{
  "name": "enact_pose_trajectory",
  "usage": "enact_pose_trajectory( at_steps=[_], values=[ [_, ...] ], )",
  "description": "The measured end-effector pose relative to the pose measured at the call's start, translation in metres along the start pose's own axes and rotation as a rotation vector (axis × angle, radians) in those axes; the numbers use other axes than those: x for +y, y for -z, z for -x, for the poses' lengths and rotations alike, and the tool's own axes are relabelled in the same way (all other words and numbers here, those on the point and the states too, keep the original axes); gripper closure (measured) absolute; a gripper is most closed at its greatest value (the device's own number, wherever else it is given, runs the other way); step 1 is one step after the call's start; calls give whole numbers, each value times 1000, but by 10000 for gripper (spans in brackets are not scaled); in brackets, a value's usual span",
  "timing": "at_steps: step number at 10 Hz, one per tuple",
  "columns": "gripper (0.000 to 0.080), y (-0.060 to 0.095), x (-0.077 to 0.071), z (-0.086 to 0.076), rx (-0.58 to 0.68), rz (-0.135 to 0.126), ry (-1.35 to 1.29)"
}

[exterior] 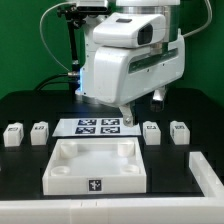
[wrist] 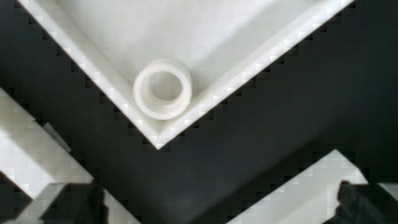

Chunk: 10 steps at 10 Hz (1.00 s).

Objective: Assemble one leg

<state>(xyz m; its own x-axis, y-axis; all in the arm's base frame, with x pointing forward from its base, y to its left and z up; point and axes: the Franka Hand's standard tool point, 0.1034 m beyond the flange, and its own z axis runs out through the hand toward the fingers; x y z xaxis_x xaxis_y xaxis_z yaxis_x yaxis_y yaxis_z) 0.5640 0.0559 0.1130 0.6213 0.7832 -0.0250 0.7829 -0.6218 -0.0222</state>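
Observation:
Four small white legs with tag markers stand on the black table, two at the exterior view's left [exterior: 13,135] [exterior: 40,132] and two at its right [exterior: 152,132] [exterior: 180,132]. The large white tray [exterior: 95,168] lies at the front centre. My gripper [exterior: 128,117] hangs over the tray's near right corner, apart from every leg. In the wrist view the gripper [wrist: 217,205] is open and empty, its dark fingertips [wrist: 71,205] wide apart, with the tray's corner and its round socket [wrist: 164,88] below it. No leg shows in the wrist view.
The marker board [exterior: 100,126] lies just behind the tray, between the two pairs of legs. A white block [exterior: 206,176] sits at the front right edge of the exterior view. A dark stand with cables [exterior: 68,50] rises behind at the left.

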Motion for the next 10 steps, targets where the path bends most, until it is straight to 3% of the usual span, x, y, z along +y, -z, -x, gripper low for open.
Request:
enact_pose_trajectory(
  at_steps=[7, 8, 10],
  values=[
    [150, 0, 0, 1, 0, 0, 40],
    [150, -5, -12, 17, 6, 10, 118],
    [150, -33, -39, 69, 19, 27, 459]
  ],
)
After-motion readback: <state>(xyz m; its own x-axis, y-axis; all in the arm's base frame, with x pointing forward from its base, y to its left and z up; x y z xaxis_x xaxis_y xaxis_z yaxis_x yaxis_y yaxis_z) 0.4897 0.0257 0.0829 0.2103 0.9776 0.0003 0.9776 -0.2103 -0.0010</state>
